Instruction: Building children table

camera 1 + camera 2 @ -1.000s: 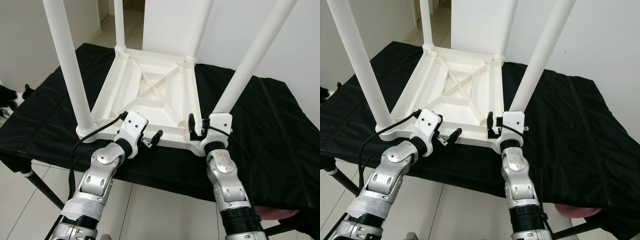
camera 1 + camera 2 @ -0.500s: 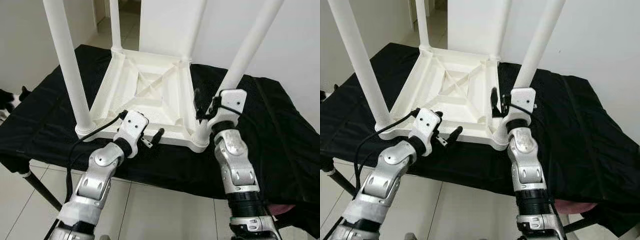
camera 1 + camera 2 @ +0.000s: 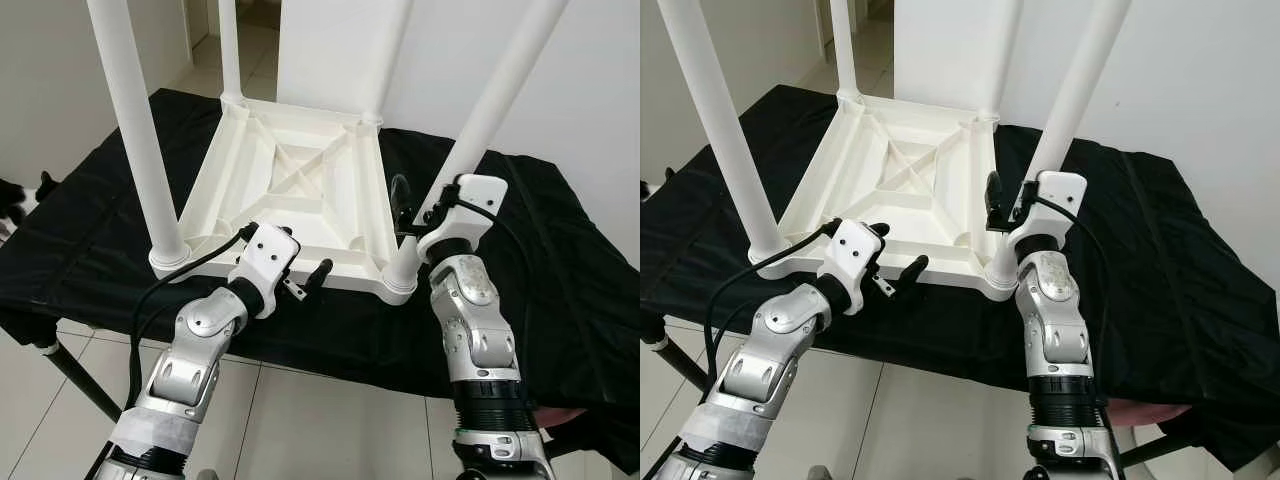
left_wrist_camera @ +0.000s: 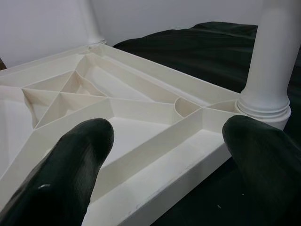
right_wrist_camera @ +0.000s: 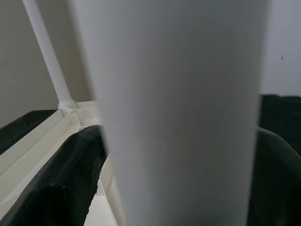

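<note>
A white plastic children's table lies upside down on a black cloth, its legs pointing up. My right gripper is on the near right leg just above its socket. In the right wrist view the leg sits between the two black fingers, which stand open around it. My left gripper is open at the front rim of the table top. In the left wrist view its fingers stand wide apart, with the ribbed underside ahead of them.
The black-draped work table has a strip of bare cloth on the right and at the front. A black and white cat stands on the tiled floor at far left. White walls and a doorway lie behind.
My right gripper rose from the table's front corner to the near right leg and then moved slightly higher on it. The left gripper stayed at the front rim. The camera shifted a little.
</note>
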Robot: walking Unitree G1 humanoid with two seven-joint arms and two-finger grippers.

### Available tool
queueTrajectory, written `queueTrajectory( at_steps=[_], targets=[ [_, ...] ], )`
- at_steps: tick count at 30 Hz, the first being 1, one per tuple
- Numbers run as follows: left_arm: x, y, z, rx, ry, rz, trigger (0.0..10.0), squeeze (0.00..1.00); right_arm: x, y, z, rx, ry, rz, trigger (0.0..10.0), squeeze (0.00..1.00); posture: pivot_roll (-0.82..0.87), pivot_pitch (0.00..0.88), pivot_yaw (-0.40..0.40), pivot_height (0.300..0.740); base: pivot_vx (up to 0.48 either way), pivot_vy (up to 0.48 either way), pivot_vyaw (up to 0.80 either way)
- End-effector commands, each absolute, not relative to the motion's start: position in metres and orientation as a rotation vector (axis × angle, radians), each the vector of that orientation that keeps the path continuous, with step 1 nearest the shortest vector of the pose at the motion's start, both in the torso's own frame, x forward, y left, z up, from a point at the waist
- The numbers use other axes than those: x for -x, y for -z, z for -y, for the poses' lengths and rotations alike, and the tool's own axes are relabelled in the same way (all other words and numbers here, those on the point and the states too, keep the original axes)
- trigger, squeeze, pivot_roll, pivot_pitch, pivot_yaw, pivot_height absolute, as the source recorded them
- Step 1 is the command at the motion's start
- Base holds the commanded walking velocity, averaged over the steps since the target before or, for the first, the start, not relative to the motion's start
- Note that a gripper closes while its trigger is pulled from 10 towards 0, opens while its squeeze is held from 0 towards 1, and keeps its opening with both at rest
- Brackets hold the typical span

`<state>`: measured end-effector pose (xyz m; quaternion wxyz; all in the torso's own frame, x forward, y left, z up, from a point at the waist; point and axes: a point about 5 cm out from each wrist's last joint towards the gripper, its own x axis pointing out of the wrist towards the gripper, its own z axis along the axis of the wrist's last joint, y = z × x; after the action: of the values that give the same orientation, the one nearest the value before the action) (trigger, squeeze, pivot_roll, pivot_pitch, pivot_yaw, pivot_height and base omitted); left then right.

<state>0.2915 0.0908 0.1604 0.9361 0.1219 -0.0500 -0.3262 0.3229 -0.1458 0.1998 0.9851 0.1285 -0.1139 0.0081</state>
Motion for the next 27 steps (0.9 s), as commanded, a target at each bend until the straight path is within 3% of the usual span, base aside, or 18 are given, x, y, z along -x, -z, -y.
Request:
queueTrajectory(
  at_steps=[1, 16, 17, 19, 20, 22, 23, 24, 27],
  targets=[
    [-0.2896, -0.1631, -0.0843, -0.25, 0.719, 0.103, 10.0, 0.0, -0.3278, -0.1966, 0.1495, -0.33, 0.002, 0.184, 10.0, 0.0, -0.01, 0.0, -0.099, 0.74, 0.0, 0.0, 0.0],
    [-0.2899, -0.164, -0.0779, -0.257, 0.746, 0.105, 10.0, 0.0, -0.3332, -0.1963, 0.1493, -0.314, -0.049, 0.156, 10.0, 0.0, -0.02, 0.0, -0.086, 0.74, 0.0, 0.0, 0.0],
    [-0.2901, -0.164, -0.0778, -0.256, 0.745, 0.104, 10.0, 0.0, -0.3328, -0.1983, 0.1475, -0.31, -0.063, 0.165, 7.0, 0.0, -0.02, 0.0, -0.087, 0.74, 0.0, 0.0, 0.0],
    [-0.2903, -0.164, -0.0778, -0.255, 0.744, 0.104, 10.0, 0.0, -0.3325, -0.1997, 0.1463, -0.306, -0.073, 0.171, 7.0, 0.0, -0.02, 0.0, -0.087, 0.74, 0.0, 0.0, 0.0],
    [-0.2898, -0.1642, -0.0772, -0.251, 0.745, 0.105, 10.0, 0.0, -0.332, -0.2004, 0.1453, -0.312, -0.076, 0.173, 0.0, 0.0, -0.02, 0.0, -0.089, 0.74, 0.0, 0.0, 0.0],
    [-0.2898, -0.1642, -0.0772, -0.251, 0.745, 0.105, 10.0, 0.0, -0.332, -0.2004, 0.1453, -0.312, -0.076, 0.173, 0.0, 0.0, -0.02, 0.0, -0.089, 0.74, 0.0, 0.0, 0.0],
    [-0.2892, -0.1643, -0.0766, -0.246, 0.747, 0.105, 10.0, 0.0, -0.3314, -0.2011, 0.1444, -0.297, -0.082, 0.176, 2.7, 0.0, -0.02, 0.0, -0.089, 0.74, 0.0, 0.0, 0.0],
    [-0.2889, -0.1645, -0.0762, -0.244, 0.747, 0.106, 10.0, 0.0, -0.3314, -0.2011, 0.144, -0.299, -0.082, 0.172, 10.0, 0.0, -0.02, 0.0, -0.09, 0.74, 0.0, 0.0, 0.0],
    [-0.289, -0.1647, -0.076, -0.241, 0.745, 0.107, 10.0, 0.0, -0.3317, -0.2015, 0.144, -0.296, -0.082, 0.171, 10.0, 0.0, -0.02, 0.0, -0.091, 0.74, 0.0, 0.0, 0.0]
  ],
)
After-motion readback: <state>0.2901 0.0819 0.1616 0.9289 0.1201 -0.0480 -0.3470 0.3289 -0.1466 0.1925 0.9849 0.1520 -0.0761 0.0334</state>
